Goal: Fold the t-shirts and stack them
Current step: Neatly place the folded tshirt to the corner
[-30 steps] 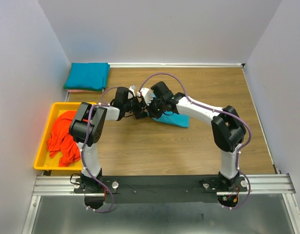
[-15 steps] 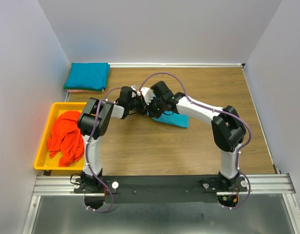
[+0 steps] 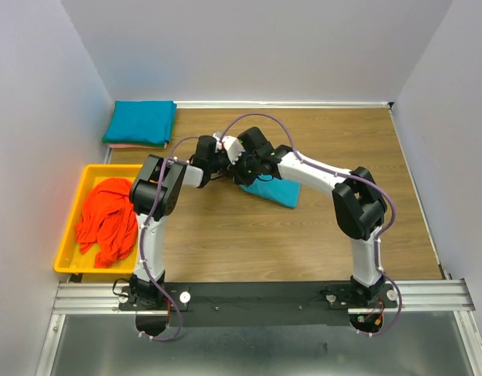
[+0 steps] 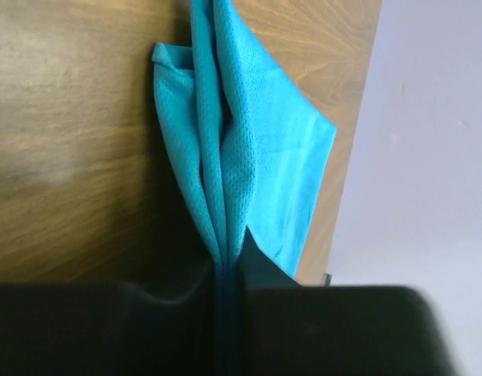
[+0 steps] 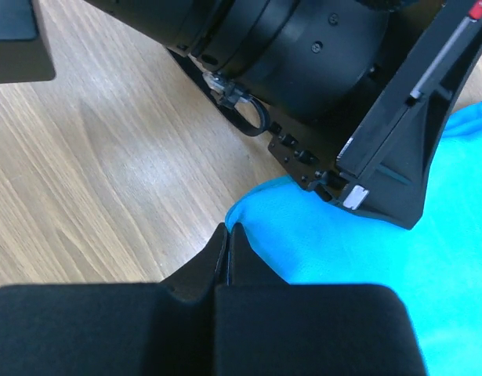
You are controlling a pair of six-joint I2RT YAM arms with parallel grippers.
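Observation:
A teal t-shirt (image 3: 273,190) lies partly folded on the wooden table (image 3: 319,235) near the middle. Both grippers meet at its left end. My left gripper (image 3: 218,160) is shut on a bunched fold of this shirt; in the left wrist view the cloth (image 4: 264,157) runs straight in between the jaws (image 4: 229,270). My right gripper (image 3: 239,168) is shut on the thin edge of the same shirt (image 5: 366,282), pinched at the fingertips (image 5: 228,233). A folded teal t-shirt (image 3: 140,121) sits at the back left corner. A crumpled orange-red t-shirt (image 3: 106,219) fills the yellow tray (image 3: 68,243).
The yellow tray stands at the table's left edge beside the left arm. A pale pinkish layer (image 3: 131,146) peeks out under the folded teal shirt. White walls close in the back and sides. The left arm's wrist (image 5: 303,63) crowds the right wrist view.
My left gripper has reached in rightwards to the shirt's left end and closed on the cloth. The right gripper has stayed shut on the edge, shifting slightly left.

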